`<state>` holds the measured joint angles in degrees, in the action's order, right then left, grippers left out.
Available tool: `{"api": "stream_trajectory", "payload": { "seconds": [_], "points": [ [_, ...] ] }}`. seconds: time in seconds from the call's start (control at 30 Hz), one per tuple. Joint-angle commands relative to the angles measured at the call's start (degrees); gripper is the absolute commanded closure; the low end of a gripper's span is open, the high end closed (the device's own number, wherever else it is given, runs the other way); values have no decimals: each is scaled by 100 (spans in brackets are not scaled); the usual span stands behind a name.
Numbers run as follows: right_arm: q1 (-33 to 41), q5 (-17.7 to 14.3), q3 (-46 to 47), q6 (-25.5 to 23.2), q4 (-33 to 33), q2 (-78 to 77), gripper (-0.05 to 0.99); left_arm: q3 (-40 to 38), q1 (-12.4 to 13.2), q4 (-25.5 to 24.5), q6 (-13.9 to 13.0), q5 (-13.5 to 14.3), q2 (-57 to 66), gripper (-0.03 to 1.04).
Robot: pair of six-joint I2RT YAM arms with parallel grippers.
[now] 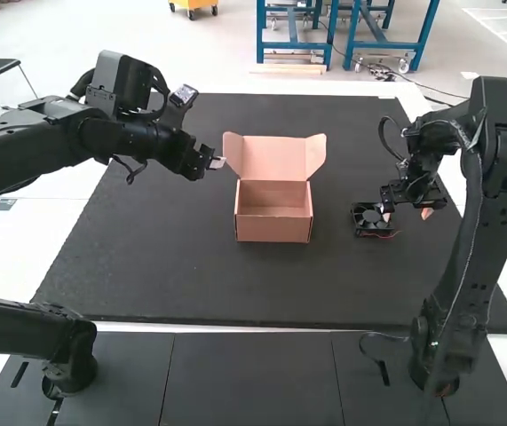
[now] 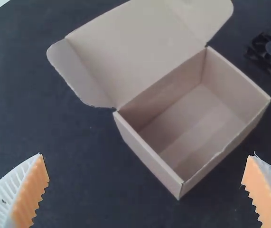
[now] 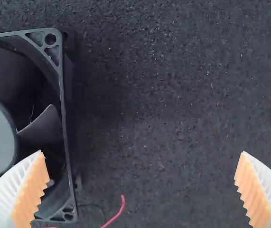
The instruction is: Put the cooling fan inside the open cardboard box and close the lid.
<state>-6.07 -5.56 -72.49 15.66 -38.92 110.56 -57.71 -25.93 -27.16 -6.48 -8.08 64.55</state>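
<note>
Mat (image 1: 146, 266), black, fills the middle of the high view. Box (image 1: 273, 211) sits at frame centre, lid (image 1: 273, 156) up at the back, inside bare. Fan (image 1: 373, 219) lies flat on the mat just right of the box, not touching it. My left gripper (image 1: 214, 162) hangs by the lid's left flap, fingers wide apart, holding nothing. My right gripper (image 1: 406, 211) is low over the fan's right edge, wide apart too, empty. Red wire (image 3: 116, 213) beside the fan.
</note>
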Motion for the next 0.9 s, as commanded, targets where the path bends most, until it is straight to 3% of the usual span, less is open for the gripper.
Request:
{"api": "stream_trajectory", "payload": {
  "seconds": [0.0,0.27,0.57,0.87],
  "points": [
    [97,20,-169,-54,-81,159,5,-170,9,61,50,17,-31,5],
    [158,205,-169,-28,-81,185,27,-170,1,35,130,17,-92,5],
    [158,679,-266,-46,-72,220,70,-179,9,9,138,17,-101,5],
    [158,811,-248,-72,-90,308,72,-232,9,-26,138,17,-101,5]
  ]
}}
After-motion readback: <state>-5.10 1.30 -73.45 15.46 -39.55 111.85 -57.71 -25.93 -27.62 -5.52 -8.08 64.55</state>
